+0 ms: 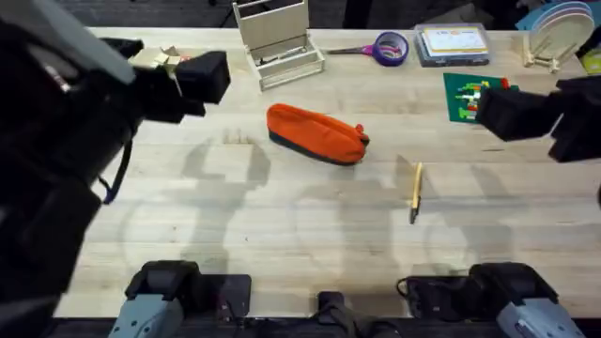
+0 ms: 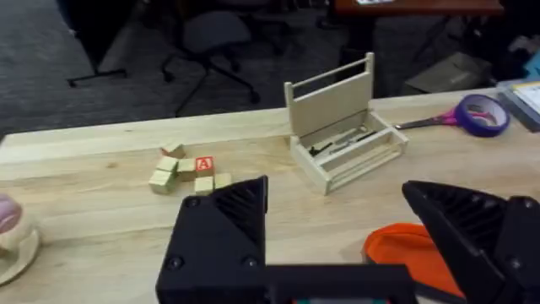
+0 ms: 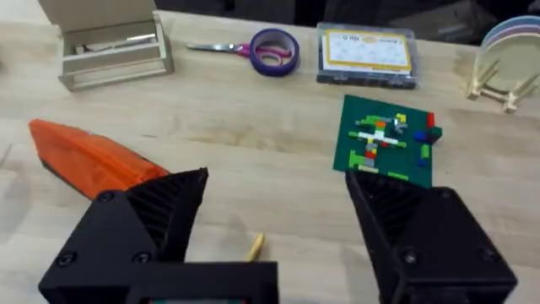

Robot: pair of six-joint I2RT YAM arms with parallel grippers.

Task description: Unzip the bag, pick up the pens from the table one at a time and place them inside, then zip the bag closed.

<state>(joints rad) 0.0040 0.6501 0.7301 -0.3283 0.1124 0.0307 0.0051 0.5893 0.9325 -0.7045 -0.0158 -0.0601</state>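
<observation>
**Pouch zipped, 1 pen waiting on the table**

An orange pencil pouch (image 1: pixel 316 134) with a dark blue bottom strip lies closed just above the centre of the overhead frame, on the light plank table (image 1: pixel 282 235). To its lower right, well apart, rests 1 yellowish-tan pen (image 1: pixel 416 191) with a dark tip, pointing down the frame. The left gripper (image 1: pixel 202 80) hangs raised at upper left, its jaws spread and holding nothing; the right gripper (image 1: pixel 498 113) hovers at the right edge, likewise parted and empty. Along the top edge sit a wooden tray (image 1: pixel 279 42), purple-handled scissors (image 1: pixel 376 47), a clear plastic box (image 1: pixel 454 44) and a green brick baseplate (image 1: pixel 467 97). Small wooden blocks (image 2: pixel 187 171) lie beside the tray in the left wrist view.
</observation>
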